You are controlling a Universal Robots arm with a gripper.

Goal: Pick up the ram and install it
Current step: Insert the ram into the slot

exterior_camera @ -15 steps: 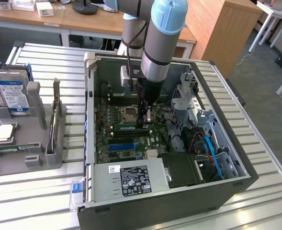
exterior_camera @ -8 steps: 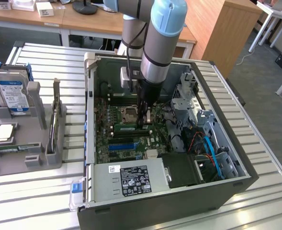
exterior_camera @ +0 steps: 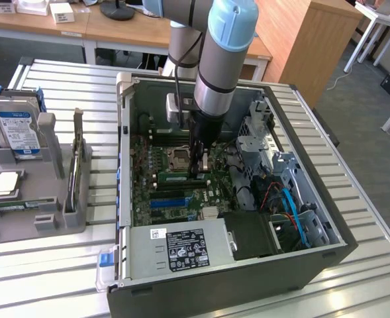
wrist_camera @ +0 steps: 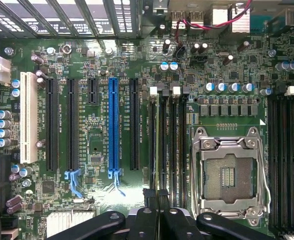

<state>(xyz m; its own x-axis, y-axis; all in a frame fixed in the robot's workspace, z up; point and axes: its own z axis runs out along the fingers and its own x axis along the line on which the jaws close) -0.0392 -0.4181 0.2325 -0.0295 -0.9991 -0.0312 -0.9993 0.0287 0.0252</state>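
Nearest my wrist camera, the black two-fingered pincer (wrist_camera: 156, 196) is clenched; its fingertips (wrist_camera: 147, 202) meet over the upper edge of the ram (wrist_camera: 158, 145), a long, thin green circuit-board stick that I see edge-on. The stick stands in the bank of narrow black memory slots (wrist_camera: 182, 140), just beside the square silver processor socket (wrist_camera: 230, 172). I take the pincer to be grasping that edge, though the fingers cover the contact itself, so I would not swear to it.

Beyond the stick lie the long blue expansion slot (wrist_camera: 113, 125) and the rest of the green motherboard (wrist_camera: 94, 135). In the exterior view the grey, blue-capped robot arm (exterior_camera: 214, 59) reaches straight down into the open dark metal computer case (exterior_camera: 247, 291). Farther off, on the exterior view's left, a grey plastic parts holder (exterior_camera: 49, 199) carries a boxy silver hard drive with a blue label (exterior_camera: 16, 129).

I judge the pick-up done and the install in hand, with the stick at its slot. Seating it calls for pressure straight down, even along its length and with no tilt, until the small white end latch (wrist_camera: 153, 90) can catch.
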